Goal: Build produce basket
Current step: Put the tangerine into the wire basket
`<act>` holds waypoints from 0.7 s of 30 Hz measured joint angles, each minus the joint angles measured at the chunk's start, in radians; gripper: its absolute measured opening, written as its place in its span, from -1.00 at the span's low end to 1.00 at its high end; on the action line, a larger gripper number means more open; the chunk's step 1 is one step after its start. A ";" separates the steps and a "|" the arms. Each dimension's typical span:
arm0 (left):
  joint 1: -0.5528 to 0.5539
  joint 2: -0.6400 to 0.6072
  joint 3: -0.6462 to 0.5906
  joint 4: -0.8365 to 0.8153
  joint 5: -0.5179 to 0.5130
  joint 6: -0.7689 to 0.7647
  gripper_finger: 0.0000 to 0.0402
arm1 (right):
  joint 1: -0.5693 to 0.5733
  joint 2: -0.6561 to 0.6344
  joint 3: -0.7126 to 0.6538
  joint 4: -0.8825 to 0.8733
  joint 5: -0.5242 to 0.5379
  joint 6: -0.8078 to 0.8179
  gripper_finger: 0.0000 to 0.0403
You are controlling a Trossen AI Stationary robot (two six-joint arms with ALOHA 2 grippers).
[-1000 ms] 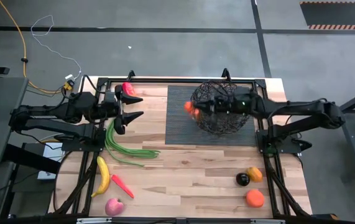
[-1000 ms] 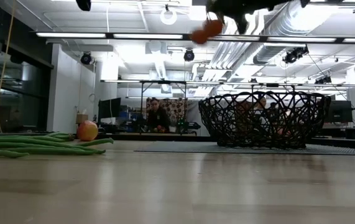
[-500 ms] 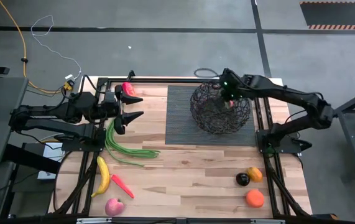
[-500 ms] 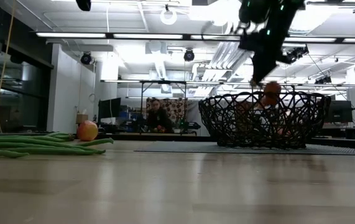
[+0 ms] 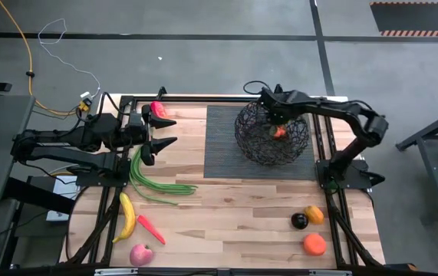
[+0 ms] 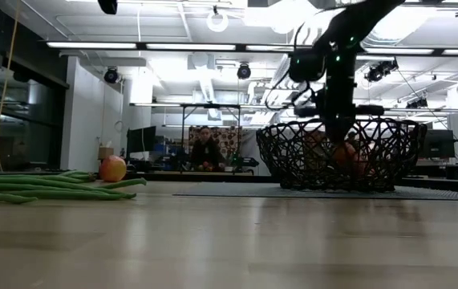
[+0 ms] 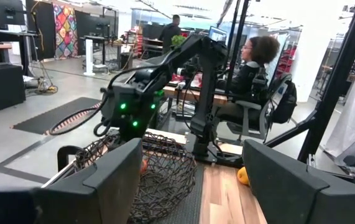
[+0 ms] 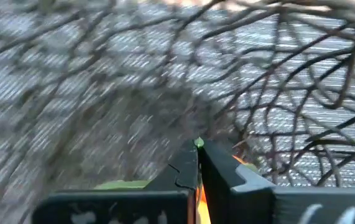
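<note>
The right hand point(image 5: 278, 127) sits low inside the basket point(image 5: 249, 138), its fingertips masked by wire, so the small orange-red produce point(image 5: 281, 131) at them stays unidentifiable. The right wrist view is smeared with blur.

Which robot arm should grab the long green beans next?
Probably the left. The left gripper hangs open right beside the green beans, while the right gripper is down in the basket across the table, holding small tomatoes.

One basket point(image 5: 271, 138), one banana point(image 5: 127, 218), one carrot point(image 5: 151, 228), two grippers.
</note>
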 joint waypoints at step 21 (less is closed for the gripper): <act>0.000 0.000 0.000 -0.005 -0.001 0.000 0.34 | -0.021 0.083 0.000 0.105 0.060 0.200 -0.90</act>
